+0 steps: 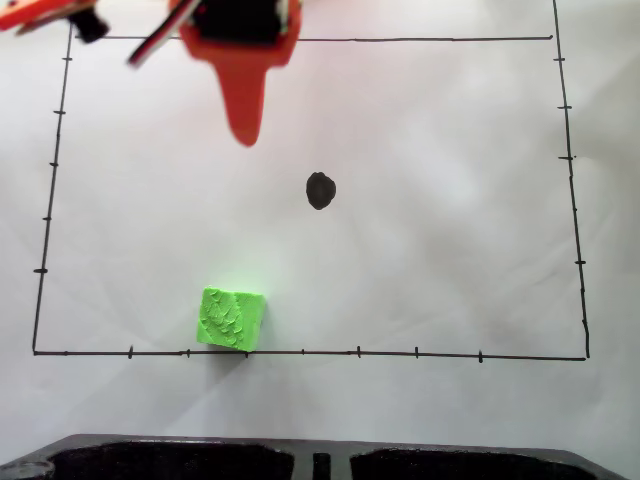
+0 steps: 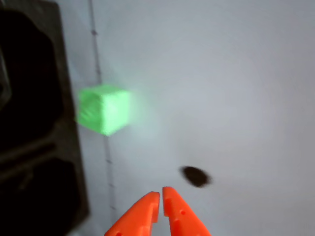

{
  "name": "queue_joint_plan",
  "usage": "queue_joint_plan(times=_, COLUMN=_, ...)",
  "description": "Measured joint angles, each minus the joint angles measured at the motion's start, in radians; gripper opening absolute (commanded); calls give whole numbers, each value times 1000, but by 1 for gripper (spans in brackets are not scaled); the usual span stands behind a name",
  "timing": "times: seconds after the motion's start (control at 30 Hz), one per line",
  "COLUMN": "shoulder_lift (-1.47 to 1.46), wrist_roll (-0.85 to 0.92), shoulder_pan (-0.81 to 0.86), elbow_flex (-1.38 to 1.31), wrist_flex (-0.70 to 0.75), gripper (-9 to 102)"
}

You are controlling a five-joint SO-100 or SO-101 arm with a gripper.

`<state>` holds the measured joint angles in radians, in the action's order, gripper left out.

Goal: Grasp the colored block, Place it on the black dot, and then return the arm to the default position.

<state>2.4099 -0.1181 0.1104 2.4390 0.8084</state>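
Observation:
The lime-green colored block (image 1: 231, 318) sits on the white paper at the lower left of the fixed view, touching the bottom border line. The black dot (image 1: 320, 190) lies near the paper's middle, apart from the block. My orange arm enters from the top edge, and its pointed gripper (image 1: 245, 135) hangs above the paper, up and left of the dot. In the wrist view the gripper (image 2: 161, 195) is shut with nothing between its fingers; the block (image 2: 104, 109) lies ahead to the left and the dot (image 2: 195, 176) just to the right of the tips.
A hand-drawn black border (image 1: 300, 353) with tick marks frames the paper. A dark tray-like edge (image 1: 320, 460) runs along the bottom of the fixed view and appears as a dark mass (image 2: 34, 123) on the left of the wrist view.

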Motion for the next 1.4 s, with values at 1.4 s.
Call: queue_joint_plan(times=1.4, shoulder_lift=-871, wrist_roll=-149, shoulder_pan=28, elbow_flex=-629, wrist_flex=-25, gripper=29)
